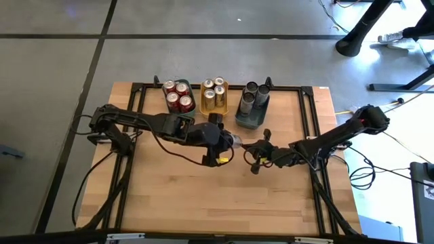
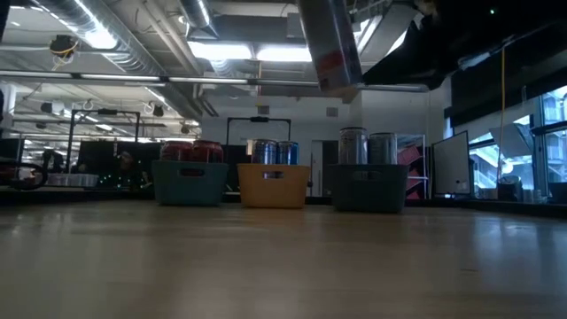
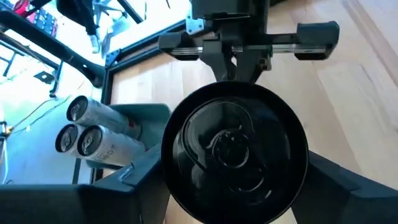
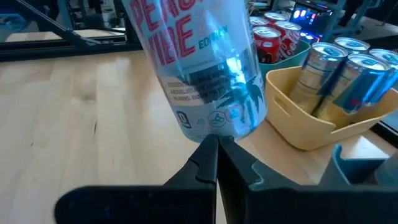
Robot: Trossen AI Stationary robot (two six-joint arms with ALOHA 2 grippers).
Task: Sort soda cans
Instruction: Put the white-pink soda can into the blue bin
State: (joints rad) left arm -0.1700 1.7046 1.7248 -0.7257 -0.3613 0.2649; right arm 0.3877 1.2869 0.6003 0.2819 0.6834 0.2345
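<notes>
Just off the table's middle, the left gripper [image 1: 229,141] holds a silver can [image 2: 330,44] clear of the wood, its dark fingers part-way apart and pressed to the can's round sides; in the left wrist view the can's glossy pull-tab top shows large between them. The can is a smooth metal cylinder, tilted, with red lettering and a blue mark on its pale wall [image 4: 205,74]. Facing it from the other side, the right gripper [image 1: 256,160] has its two fingers [image 4: 217,162] pressed flat together with nothing between them, tips just below the can's rim; whether they touch it cannot be told. Along the far edge of the pale, grained plank table [image 1: 203,196] stand three rectangular plastic trays with cut-out handles. The teal tray [image 2: 190,182] holds red cans [image 1: 178,95], the yellow tray [image 2: 274,185] holds gold-and-blue cans [image 1: 213,91], and the grey-blue tray [image 2: 368,187] holds three dull silver cans [image 1: 253,95], all upright with shiny pull-tab tops. Black metal rails [image 1: 135,102] frame the table, and loose cables [image 1: 359,173] trail off its right side.
</notes>
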